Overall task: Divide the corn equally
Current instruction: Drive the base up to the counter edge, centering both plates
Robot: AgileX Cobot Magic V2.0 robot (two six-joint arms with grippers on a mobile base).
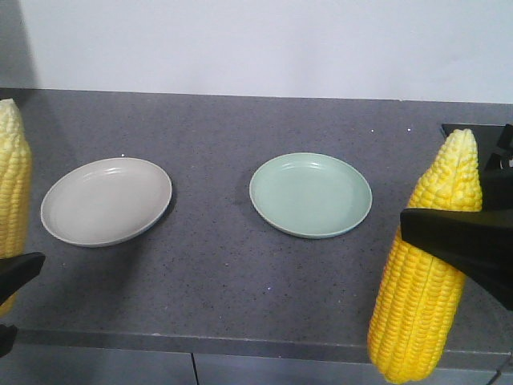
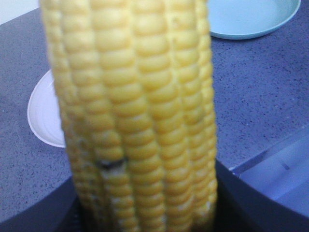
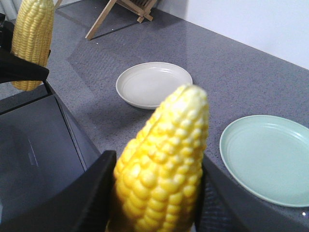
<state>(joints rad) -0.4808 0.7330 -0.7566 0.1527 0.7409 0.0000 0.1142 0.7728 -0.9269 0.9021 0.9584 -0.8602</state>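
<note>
Both grippers' jaws clamped, raised.

Setting: kitchen-style test bench. Evidence: dark grey speckled stone-look countertop (image 1: 240, 273); plain white wall (image 1: 264, 44) behind; cabinet fronts (image 1: 264, 370) below the edge; folding wooden stand (image 3: 128, 10) beyond the left gripper's reach.

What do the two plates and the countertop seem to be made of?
Beige plate and green plate: likely matte plastic or melamine, with soft dull sheen and thin rolled rims. Countertop: looks like speckled gray stone or composite, matte with fine light flecks.
</note>
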